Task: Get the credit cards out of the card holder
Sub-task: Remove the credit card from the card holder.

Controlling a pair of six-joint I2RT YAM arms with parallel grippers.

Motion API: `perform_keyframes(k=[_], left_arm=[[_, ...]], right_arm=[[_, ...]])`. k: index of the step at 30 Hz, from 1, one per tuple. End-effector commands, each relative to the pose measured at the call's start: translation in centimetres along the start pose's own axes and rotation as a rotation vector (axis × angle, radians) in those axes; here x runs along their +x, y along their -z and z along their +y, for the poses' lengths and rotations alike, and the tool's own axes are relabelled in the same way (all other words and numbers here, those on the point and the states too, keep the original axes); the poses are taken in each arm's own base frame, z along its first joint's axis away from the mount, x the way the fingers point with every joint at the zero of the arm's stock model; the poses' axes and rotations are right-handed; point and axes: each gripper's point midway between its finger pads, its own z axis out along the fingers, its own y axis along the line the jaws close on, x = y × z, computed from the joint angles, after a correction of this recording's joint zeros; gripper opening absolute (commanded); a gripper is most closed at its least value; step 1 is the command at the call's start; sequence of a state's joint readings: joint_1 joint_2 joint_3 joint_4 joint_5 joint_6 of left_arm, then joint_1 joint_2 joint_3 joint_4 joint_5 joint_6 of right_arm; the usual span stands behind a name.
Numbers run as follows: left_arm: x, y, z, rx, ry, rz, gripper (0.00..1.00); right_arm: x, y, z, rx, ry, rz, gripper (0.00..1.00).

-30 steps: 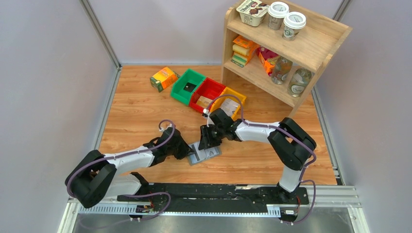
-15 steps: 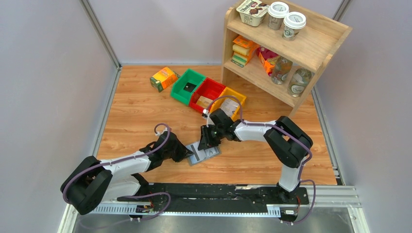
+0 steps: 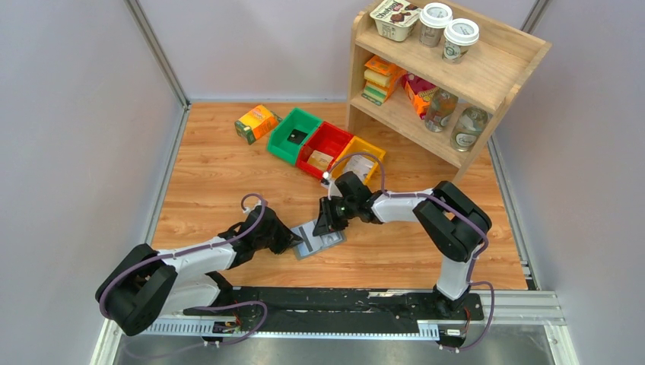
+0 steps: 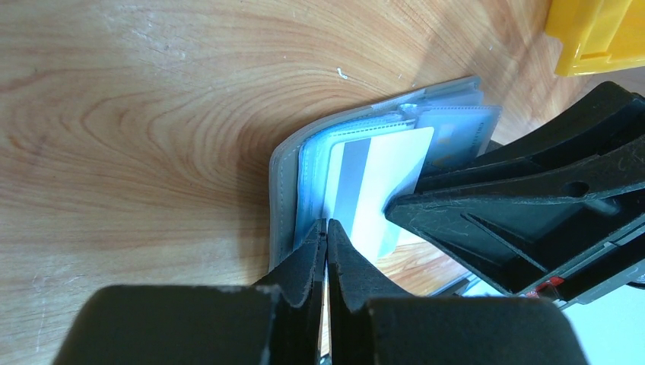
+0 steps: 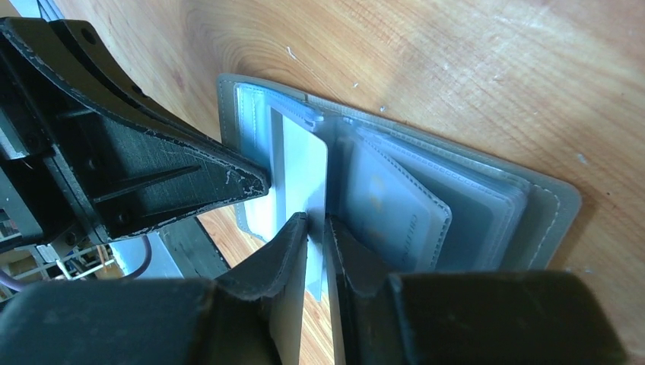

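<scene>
Overhead, a small grey bifold card holder [image 3: 328, 242] is lying open on the wooden tabletop [image 3: 213, 182], with the left hand [image 3: 295, 242] and the right hand [image 3: 321, 226] meeting over it. From the left wrist, the left hand is clenching on the card holder's near edge, fingers pressed together, while a white plastic card with a grey stripe [image 4: 388, 171] is showing among the clear pockets. From the right wrist, the right hand [image 5: 316, 228] is closing on that white plastic card at its edge.

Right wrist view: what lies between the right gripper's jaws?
A white card, standing out of the open card holder; the right wrist view shows it.
</scene>
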State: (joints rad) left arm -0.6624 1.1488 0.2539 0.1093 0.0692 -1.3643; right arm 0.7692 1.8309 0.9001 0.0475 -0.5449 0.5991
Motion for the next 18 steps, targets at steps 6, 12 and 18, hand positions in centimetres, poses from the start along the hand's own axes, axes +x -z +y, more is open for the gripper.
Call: perform_keyframes(k=[6, 12, 18], left_arm=[[0.3, -0.2, 3.8, -0.125, 0.007, 0.000, 0.06], [0.4, -0.4, 3.8, -0.124, 0.008, 0.007, 0.06], [0.5, -0.5, 3.8, -0.124, 0.007, 0.015, 0.06]], right_arm=[[-1.1, 1.3, 1.9, -0.095, 0.030, -0.048, 0.09], [-1.3, 1.7, 2.2, -0.133, 0.022, -0.057, 0.04], [-1.5, 2.4, 1.2, -0.116, 0.010, -0.067, 0.00]])
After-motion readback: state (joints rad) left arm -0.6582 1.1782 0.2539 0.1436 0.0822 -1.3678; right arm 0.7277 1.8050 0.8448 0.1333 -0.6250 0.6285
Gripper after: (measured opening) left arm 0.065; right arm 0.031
